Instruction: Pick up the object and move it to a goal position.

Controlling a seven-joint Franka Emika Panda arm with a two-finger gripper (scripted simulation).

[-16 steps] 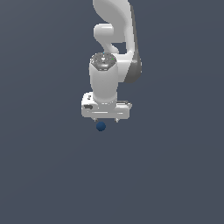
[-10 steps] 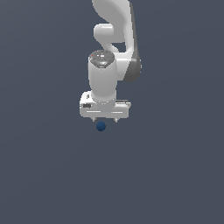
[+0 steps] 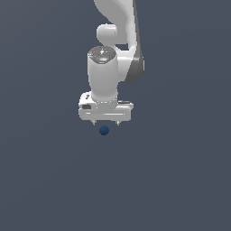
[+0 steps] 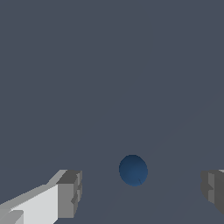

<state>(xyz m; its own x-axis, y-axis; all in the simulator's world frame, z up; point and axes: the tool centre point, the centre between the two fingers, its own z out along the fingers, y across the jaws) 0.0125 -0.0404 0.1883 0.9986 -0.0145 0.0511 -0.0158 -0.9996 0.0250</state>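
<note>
The object is a small dark blue ball (image 3: 104, 130) lying on the grey floor just beyond the white gripper (image 3: 105, 122) in the exterior view. The wrist view shows the ball (image 4: 133, 170) between the two grey fingertips, one pad (image 4: 70, 192) on one side and the other (image 4: 213, 190) on the far side. My gripper (image 4: 140, 192) is open, with clear gaps on both sides of the ball. Nothing touches the ball.
The white arm (image 3: 118, 31) rises from the hand toward the exterior view's top. A flat dark grey floor (image 3: 180, 180) surrounds everything.
The hand has shifted slightly to the left in the exterior view. The ball has stayed where it was.
</note>
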